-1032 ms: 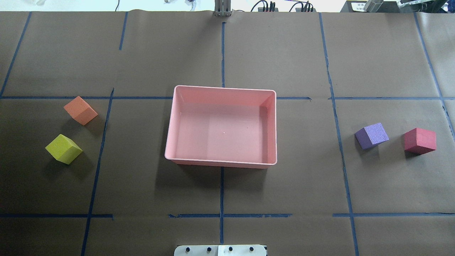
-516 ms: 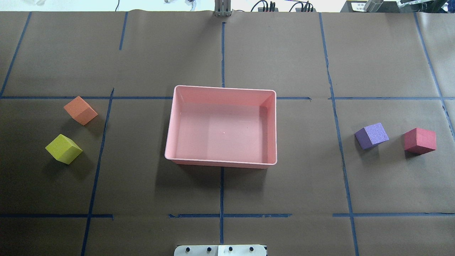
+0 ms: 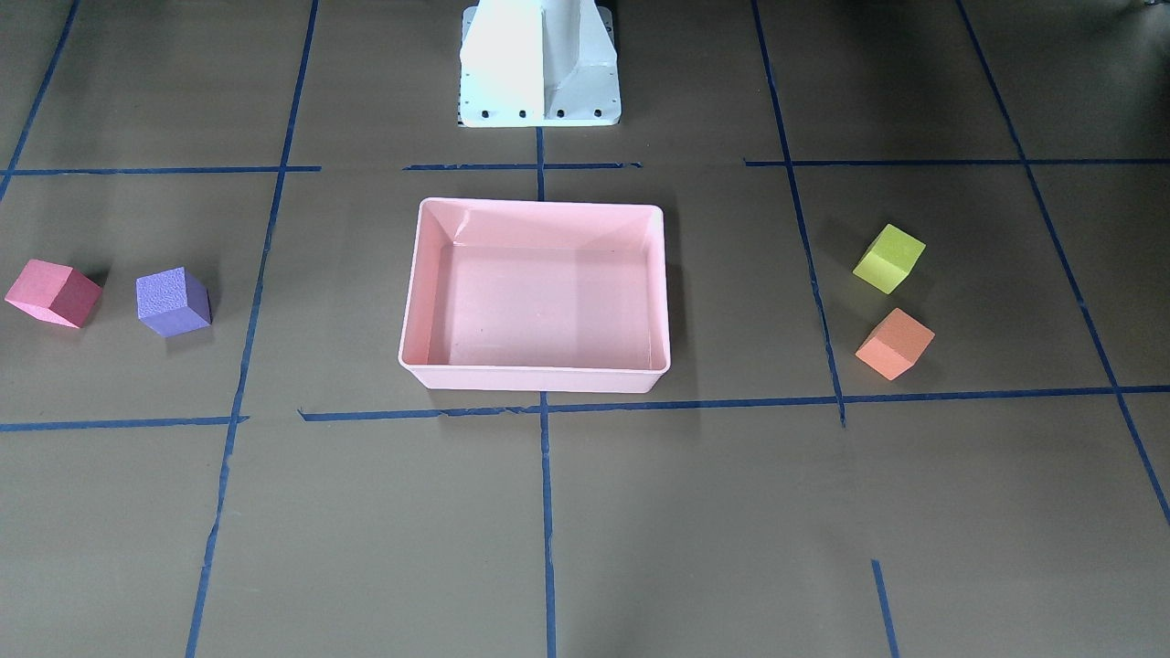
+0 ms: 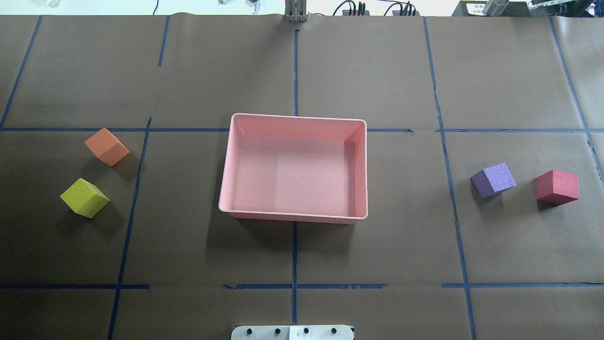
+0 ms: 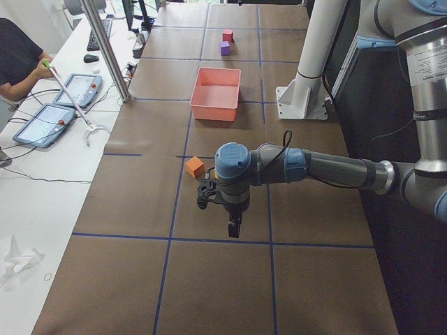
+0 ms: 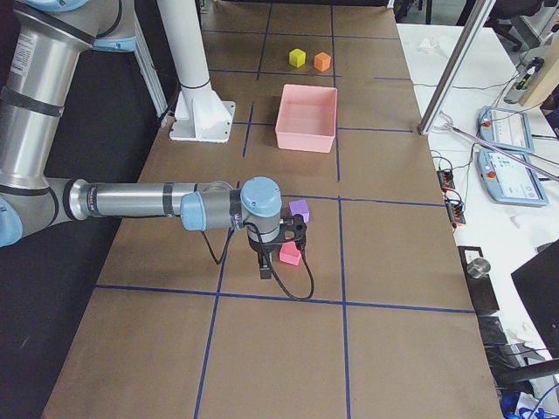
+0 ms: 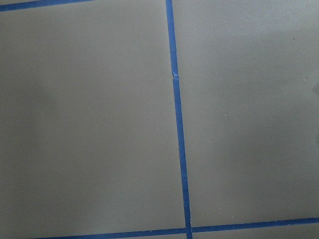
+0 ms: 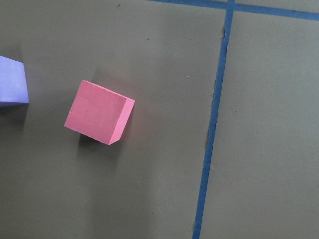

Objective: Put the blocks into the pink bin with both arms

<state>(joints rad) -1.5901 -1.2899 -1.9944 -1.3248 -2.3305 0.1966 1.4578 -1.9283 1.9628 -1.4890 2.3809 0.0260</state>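
Left end of desk (image 4: 377, 71): orange foam cube (image 4: 106, 147), yellow-green foam cube (image 4: 85, 198) nearer robot-side edge. Centre: shallow light-pink plastic bin (image 4: 292, 215), open side up, long axis along desk's length. Right end: purple foam cube (image 4: 493, 180), red-pink foam cube (image 4: 557, 187). All cubes outside bin. Only side views show left tool (image 5: 234, 229) and right tool (image 6: 265, 267); spread or pressed together, cannot tell. Overhead layout unchanged from a second ago.

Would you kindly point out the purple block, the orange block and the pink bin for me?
purple block (image 4: 495, 180), overhead exterior view, on its lighter top face.
orange block (image 4: 107, 147), overhead exterior view, about the middle of the cube.
pink bin (image 4: 230, 163), overhead exterior view, on its left-hand wall.
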